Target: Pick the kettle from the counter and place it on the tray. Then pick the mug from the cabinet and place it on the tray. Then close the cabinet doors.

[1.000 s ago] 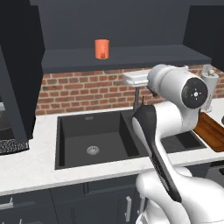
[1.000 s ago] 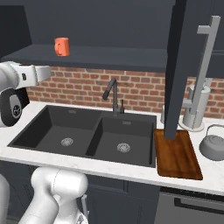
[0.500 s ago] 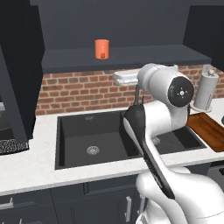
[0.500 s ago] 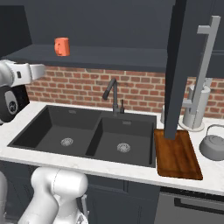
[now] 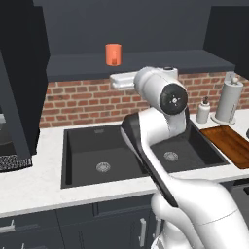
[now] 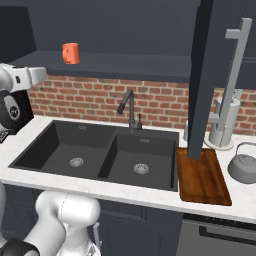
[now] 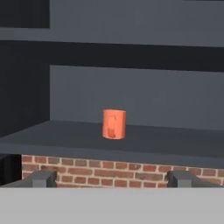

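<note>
Gripper [image 7: 112, 178] jaws spread wide, holding nothing. Mug [image 7: 114, 124] upright on the cabinet [image 7: 131, 140] shelf, straight ahead of the fingertips and above them, well apart, handle facing the hand. Kettle [image 6: 244, 166] on the counter [image 6: 245, 192] far off to the side, just beside the tray [image 6: 202, 176].

No readable text, labels, brands, numbers or signs on any surface.

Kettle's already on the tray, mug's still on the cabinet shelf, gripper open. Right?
Not quite: the kettle stands on the counter beside the tray, not on it, as the right base view shows. The mug is on the cabinet shelf and the gripper is open.
</note>
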Available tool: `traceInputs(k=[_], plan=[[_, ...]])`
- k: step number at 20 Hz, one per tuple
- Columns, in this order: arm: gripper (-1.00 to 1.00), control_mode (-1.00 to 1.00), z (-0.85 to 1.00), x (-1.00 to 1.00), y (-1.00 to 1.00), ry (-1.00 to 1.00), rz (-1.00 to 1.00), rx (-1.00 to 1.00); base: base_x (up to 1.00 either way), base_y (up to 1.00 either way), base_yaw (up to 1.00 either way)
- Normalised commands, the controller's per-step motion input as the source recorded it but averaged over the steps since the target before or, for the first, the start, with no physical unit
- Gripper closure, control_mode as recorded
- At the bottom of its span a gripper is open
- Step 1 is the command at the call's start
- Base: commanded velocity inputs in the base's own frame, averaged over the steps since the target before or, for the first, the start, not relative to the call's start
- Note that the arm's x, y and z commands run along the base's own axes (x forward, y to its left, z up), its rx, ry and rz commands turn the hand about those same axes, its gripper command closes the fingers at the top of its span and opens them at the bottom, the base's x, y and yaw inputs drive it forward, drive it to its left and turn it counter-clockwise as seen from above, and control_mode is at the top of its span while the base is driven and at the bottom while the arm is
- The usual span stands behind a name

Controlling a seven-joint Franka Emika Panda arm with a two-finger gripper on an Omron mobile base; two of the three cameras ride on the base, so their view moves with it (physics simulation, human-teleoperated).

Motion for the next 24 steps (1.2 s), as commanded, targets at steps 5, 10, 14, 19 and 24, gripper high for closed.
traceInputs(k=[5, 10, 14, 19, 24], plan=[[-1.00, -1.00, 0.03, 0.38, 0.00, 0.00, -0.08, 0.00, 0.00, 0.00, 0.00], [-1.00, -1.00, 0.00, 0.46, 0.07, 0.01, -0.15, 0.00, 0.00, 0.00, 0.00], [-1.00, -1.00, 0.00, 0.51, 0.11, 0.04, -0.12, 0.00, 0.00, 0.00, 0.00], [-1.00, -1.00, 0.00, 0.48, 0.22, 0.00, -0.04, 0.00, 0.00, 0.00, 0.00], [-1.00, -1.00, 0.00, 0.42, 0.07, 0.02, 0.00, 0.01, 0.00, 0.00, 0.00]])
